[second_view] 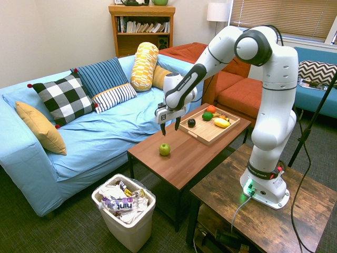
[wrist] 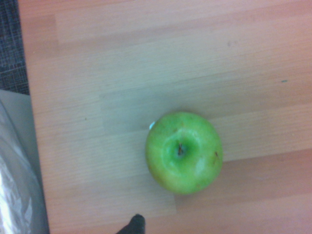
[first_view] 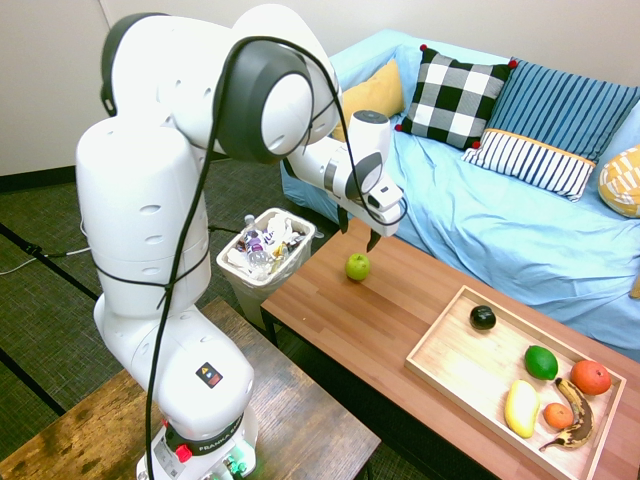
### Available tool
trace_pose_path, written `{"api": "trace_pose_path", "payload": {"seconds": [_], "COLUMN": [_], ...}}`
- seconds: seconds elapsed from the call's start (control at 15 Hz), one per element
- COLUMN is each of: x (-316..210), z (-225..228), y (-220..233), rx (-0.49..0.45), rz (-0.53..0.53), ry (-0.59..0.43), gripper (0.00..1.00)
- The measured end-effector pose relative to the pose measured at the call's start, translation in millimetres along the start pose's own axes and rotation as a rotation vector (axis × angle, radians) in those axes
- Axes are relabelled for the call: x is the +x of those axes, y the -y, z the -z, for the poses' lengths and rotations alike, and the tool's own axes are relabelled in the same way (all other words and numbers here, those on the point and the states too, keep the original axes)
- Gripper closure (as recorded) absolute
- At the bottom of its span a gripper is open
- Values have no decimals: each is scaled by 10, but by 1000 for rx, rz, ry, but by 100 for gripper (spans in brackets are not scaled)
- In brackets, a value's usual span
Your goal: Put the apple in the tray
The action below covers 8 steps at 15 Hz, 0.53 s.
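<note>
The yellow-green apple (first_view: 357, 266) (second_view: 165, 149) (wrist: 184, 151) sits on the wooden coffee table near its wastebasket end, stem dimple up. My gripper (first_view: 358, 229) (second_view: 169, 127) hangs open just above the apple, fingers pointing down, nothing between them. The light wood tray (first_view: 452, 350) (second_view: 202, 134) lies at the table's other end, well apart from the apple, and holds an avocado, a lime, a lemon, oranges and a banana.
A white wastebasket (first_view: 264, 254) (second_view: 124, 209) full of wrappers stands on the floor by the table end nearest the apple. A blue sofa (first_view: 520, 235) with cushions runs along the table's far side. A darker wooden table (first_view: 270, 410) bears the arm's base.
</note>
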<state>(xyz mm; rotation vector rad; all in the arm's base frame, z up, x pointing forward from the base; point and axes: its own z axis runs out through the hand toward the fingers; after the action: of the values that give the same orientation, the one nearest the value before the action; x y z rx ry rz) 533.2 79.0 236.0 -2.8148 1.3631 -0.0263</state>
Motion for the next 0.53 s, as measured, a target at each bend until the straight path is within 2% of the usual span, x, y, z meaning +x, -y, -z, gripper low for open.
{"api": "trace_pose_path", "payload": {"seconds": [0.53], "x": [172], "z": [-663], "y": [297], "rx": [-47], "rz": [-19], "ry": [59], "gripper": [0]}}
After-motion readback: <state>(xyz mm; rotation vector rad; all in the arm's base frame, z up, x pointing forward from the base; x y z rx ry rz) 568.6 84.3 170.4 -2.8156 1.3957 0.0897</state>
